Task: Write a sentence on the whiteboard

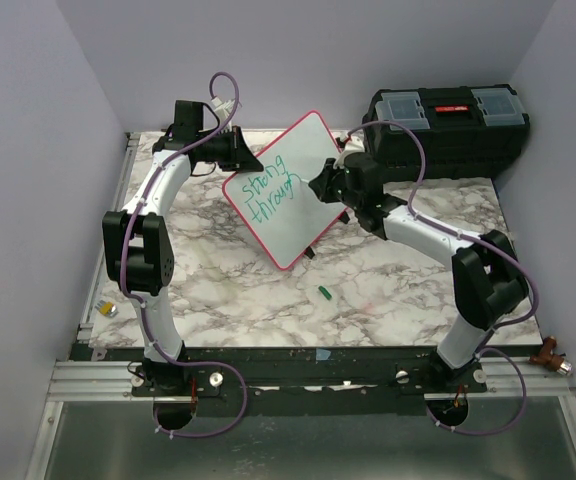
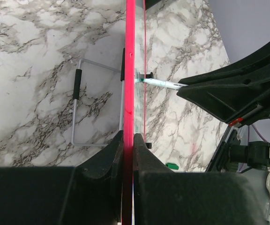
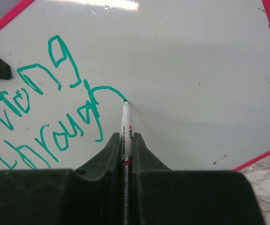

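At mid-table, the whiteboard (image 1: pixel 308 160) stands tilted on edge. Its pink frame is pinched between the closed fingers of the left gripper (image 2: pixel 128 137), evidently to brace it against writing pressure. The right gripper (image 3: pixel 125 140) is clamped on a green marker (image 3: pixel 125 123), whose tip touches the board at the tail of "through". The sentence (image 3: pixel 46 103) reads "strong through", and a further word appears outstanding. A green cap (image 1: pixel 324 293) lies on the marble table (image 1: pixel 388 290), near the board's lower corner.

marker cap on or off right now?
Off. The marker in the right gripper has its bare tip on the whiteboard, at the end of a green stroke.
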Action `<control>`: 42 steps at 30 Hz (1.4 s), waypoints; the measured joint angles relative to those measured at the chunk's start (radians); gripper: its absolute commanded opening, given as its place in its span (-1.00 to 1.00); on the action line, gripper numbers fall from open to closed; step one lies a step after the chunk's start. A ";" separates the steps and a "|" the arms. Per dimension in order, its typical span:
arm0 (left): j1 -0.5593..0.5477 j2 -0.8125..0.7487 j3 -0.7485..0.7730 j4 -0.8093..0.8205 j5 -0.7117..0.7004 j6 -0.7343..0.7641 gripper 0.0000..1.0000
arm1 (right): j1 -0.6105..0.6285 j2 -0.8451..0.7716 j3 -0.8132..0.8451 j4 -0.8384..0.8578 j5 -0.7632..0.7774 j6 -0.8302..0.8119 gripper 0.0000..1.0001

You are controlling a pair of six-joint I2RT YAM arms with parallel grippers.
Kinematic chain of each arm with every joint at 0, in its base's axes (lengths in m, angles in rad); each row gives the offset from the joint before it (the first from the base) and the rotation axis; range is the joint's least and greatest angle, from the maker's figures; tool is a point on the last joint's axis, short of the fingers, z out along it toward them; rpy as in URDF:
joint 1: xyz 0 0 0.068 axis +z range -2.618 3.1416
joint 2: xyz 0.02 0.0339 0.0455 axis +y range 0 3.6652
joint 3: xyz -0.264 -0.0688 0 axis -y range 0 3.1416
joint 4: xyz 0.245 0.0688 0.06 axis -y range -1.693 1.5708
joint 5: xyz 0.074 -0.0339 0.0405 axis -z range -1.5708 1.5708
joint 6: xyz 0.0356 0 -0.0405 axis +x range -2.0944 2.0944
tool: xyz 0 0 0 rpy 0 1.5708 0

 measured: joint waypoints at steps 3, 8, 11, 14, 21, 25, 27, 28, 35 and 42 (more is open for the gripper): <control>0.000 0.000 -0.001 0.001 -0.002 0.000 -1.00 | -0.002 -0.004 -0.011 0.000 -0.002 0.002 -0.99; 0.000 0.000 -0.002 0.004 -0.002 0.000 -1.00 | -0.002 -0.011 -0.012 -0.011 -0.002 0.001 -0.99; 0.000 0.000 -0.002 0.006 -0.001 0.000 -1.00 | -0.002 -0.017 -0.012 -0.031 -0.002 -0.002 -0.99; -0.002 0.000 -0.002 0.009 -0.001 0.001 -1.00 | -0.002 -0.028 -0.010 -0.066 -0.001 -0.007 -0.99; -0.002 0.000 -0.002 0.011 -0.001 0.005 -1.00 | -0.002 -0.104 -0.010 -0.127 -0.001 -0.011 -0.99; -0.002 0.000 -0.001 0.012 -0.001 0.007 -1.00 | -0.002 -0.164 -0.010 -0.140 -0.001 -0.011 -0.99; -0.002 0.000 0.002 0.011 -0.001 0.009 -1.00 | -0.002 -0.188 -0.012 -0.143 -0.002 -0.011 -0.99; -0.002 0.000 0.002 0.011 -0.001 0.010 -1.00 | -0.002 -0.199 -0.015 -0.144 -0.002 -0.011 -0.99; -0.002 0.006 0.005 0.016 0.002 0.011 -1.00 | -0.001 -0.231 -0.048 -0.158 -0.002 -0.011 -0.99; 0.005 0.015 0.005 0.023 0.003 0.011 -1.00 | 0.000 -0.231 -0.067 -0.183 -0.011 -0.010 -0.99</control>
